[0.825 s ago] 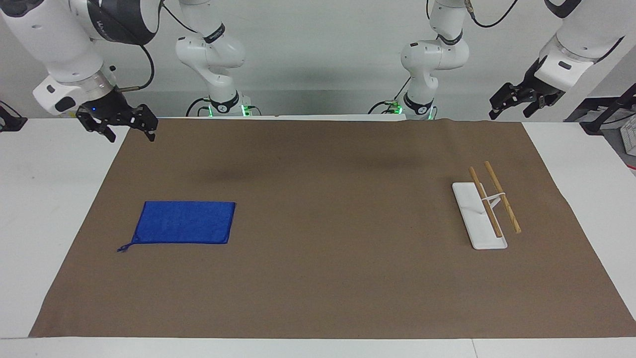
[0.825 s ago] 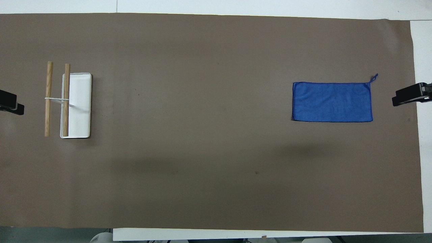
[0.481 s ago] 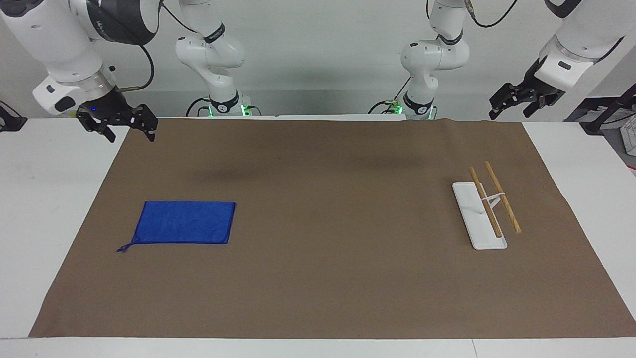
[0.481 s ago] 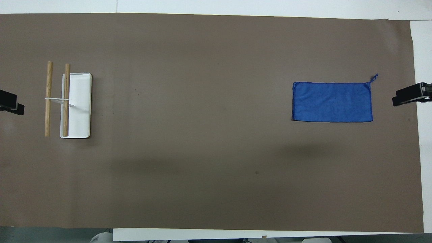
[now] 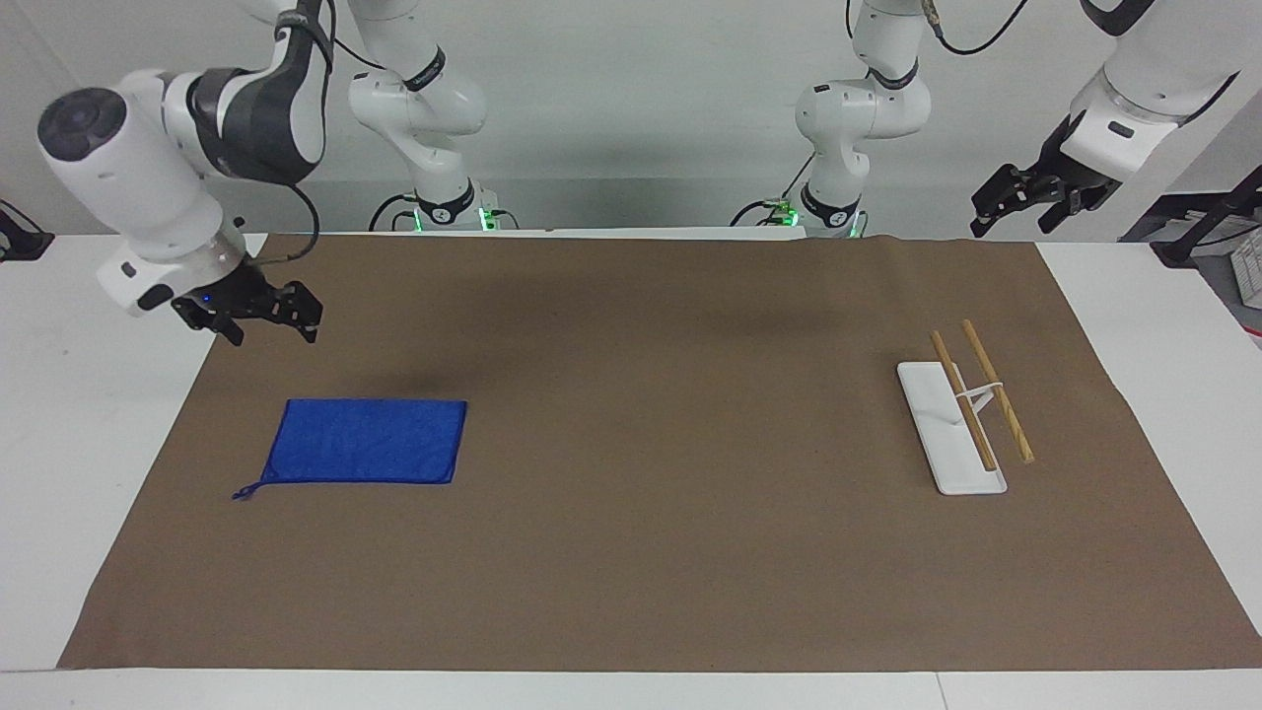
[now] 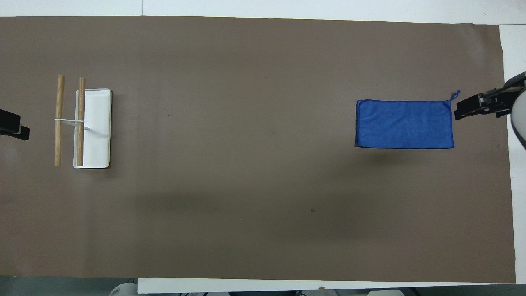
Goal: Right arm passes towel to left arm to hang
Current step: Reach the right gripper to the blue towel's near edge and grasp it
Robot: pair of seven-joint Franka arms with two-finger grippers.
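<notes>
The royal-blue towel (image 5: 367, 441) lies flat on the brown mat toward the right arm's end of the table; it also shows in the overhead view (image 6: 404, 124), its loop cord (image 6: 455, 95) at one corner. My right gripper (image 5: 273, 328) is open, fingers spread, with its blue light on. It hangs above the mat beside the towel's short edge and is apart from the towel; its tip shows in the overhead view (image 6: 462, 111). My left gripper (image 5: 1016, 202) waits raised at the left arm's end of the table, open and empty.
A white-based rack (image 5: 951, 426) with two wooden rods (image 5: 996, 389) stands on the mat (image 5: 641, 552) toward the left arm's end; it also shows in the overhead view (image 6: 92, 127). Two smaller white arms with green-lit bases (image 5: 449, 215) stand at the robots' edge.
My right arm has come down and forward from the table's edge toward the towel. The towel, the rack and my left arm have not moved.
</notes>
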